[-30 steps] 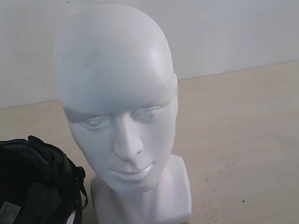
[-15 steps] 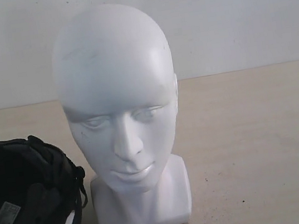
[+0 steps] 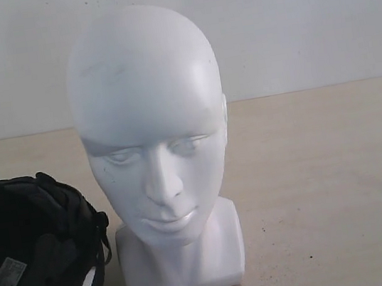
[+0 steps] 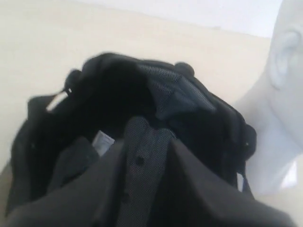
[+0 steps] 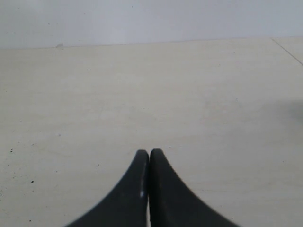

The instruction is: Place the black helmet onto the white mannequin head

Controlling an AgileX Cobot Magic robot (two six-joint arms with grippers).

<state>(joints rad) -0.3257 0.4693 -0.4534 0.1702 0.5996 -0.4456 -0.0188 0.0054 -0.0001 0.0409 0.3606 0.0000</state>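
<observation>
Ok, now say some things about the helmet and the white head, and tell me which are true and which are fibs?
1. The black helmet is on the white mannequin head. False: it lies on the table beside the head, which is bare.
2. You can see the helmet's padded inside. True.
3. The right gripper is wide open. False: its fingertips are pressed together and hold nothing.
4. The mannequin head stands upright. True.
5. The left gripper has nothing between its fingers. True.
</observation>
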